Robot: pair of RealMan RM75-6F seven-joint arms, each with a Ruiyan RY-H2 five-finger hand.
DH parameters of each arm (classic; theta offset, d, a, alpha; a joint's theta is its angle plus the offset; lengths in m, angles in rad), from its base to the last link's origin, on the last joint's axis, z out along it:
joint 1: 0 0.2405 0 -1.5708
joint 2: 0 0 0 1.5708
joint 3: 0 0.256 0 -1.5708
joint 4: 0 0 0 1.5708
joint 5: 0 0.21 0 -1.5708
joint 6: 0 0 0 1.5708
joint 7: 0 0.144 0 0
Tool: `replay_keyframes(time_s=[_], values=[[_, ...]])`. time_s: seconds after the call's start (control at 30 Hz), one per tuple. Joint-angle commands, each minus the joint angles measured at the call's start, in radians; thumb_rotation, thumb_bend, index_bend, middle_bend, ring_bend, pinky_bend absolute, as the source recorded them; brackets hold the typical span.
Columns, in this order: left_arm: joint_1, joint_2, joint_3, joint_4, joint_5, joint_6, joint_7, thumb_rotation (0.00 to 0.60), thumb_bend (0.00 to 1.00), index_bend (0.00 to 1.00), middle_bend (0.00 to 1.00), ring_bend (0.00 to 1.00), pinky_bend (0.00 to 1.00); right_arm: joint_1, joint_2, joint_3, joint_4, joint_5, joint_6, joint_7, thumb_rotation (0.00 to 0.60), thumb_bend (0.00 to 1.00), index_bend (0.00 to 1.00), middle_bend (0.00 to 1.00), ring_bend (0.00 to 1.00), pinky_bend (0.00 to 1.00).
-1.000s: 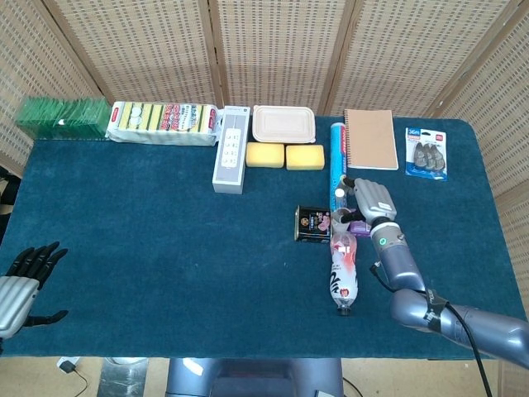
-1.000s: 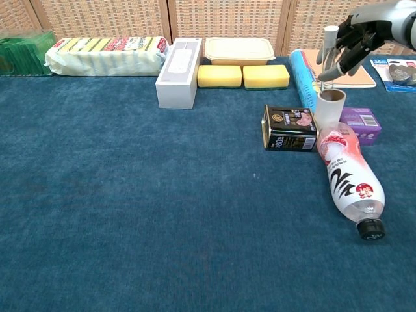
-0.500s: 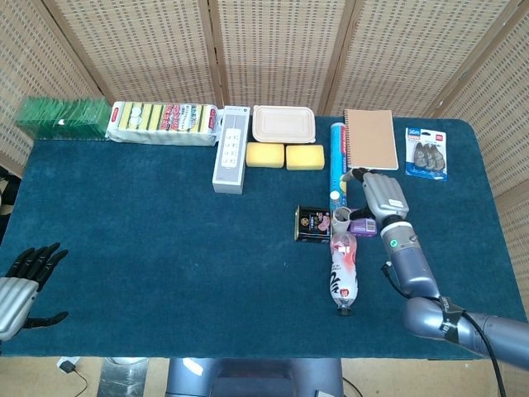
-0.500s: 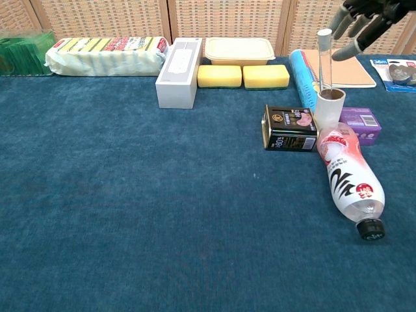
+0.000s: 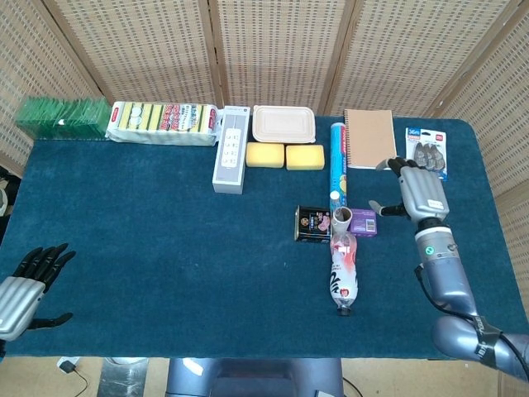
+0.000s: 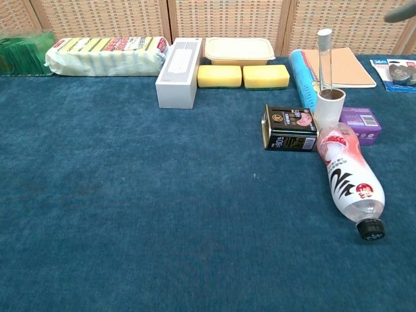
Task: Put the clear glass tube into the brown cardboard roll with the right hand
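Since the earlier frames the right robot hand (image 5: 419, 192) has let go of the clear glass tube (image 6: 324, 58) and drawn away to the right; the tube now stands upright in the brown cardboard roll (image 6: 329, 108), its upper length projecting above the rim. The roll stands on end, hemmed in closely: a black tin (image 6: 290, 129) just beside it on the left, a small purple box (image 6: 361, 122) on the right, the pink-topped plastic bottle (image 6: 348, 177) lying on its side in front with its cap toward the near edge, and a blue cylinder (image 6: 302, 74) lying behind. Along the far edge of the bench (image 5: 165, 248) sit a green packet (image 5: 62, 117), a pack of sponges (image 5: 162, 122), a white power strip box (image 5: 231, 150), a lidded beige container (image 5: 283, 124), two yellow sponges (image 5: 284, 155), a brown spiral notebook (image 5: 371, 139) and a blister pack (image 5: 426, 153). The bench is covered in dark blue cloth; woven cane screens (image 5: 273, 50) stand behind it. The right robot hand is above the cloth between notebook and blister pack, fingers apart, holding nothing. The left robot hand (image 5: 29, 277) is at the near left corner, fingers spread, empty.
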State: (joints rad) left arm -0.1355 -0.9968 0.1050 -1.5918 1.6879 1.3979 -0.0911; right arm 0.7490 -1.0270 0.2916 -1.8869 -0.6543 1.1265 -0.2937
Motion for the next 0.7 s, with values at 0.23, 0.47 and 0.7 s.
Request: replay_keyframes(time_s=[0.23, 0.47, 0.7], values=[[-0.014, 0.002, 0.006, -0.015, 0.022, -0.012, 0.025, 0.541, 0.08, 0.02, 0.00, 0.00, 0.00, -0.123, 0.110, -0.065, -0.122, -0.158, 0.016, 0.064, 0.535, 0.26, 0.29, 0.25, 0.21, 0.25], [-0.029, 0.007, 0.007, -0.031, 0.045, -0.019, 0.041, 0.544, 0.08, 0.02, 0.00, 0.00, 0.00, -0.213, 0.140, -0.122, -0.131, -0.289, 0.061, 0.096, 0.536, 0.26, 0.29, 0.25, 0.21, 0.25], [-0.042, 0.009, 0.012, -0.038, 0.050, -0.040, 0.055, 0.540, 0.08, 0.02, 0.00, 0.00, 0.00, -0.348, 0.113, -0.216, -0.087, -0.484, 0.156, 0.159, 0.536, 0.26, 0.29, 0.25, 0.21, 0.25]])
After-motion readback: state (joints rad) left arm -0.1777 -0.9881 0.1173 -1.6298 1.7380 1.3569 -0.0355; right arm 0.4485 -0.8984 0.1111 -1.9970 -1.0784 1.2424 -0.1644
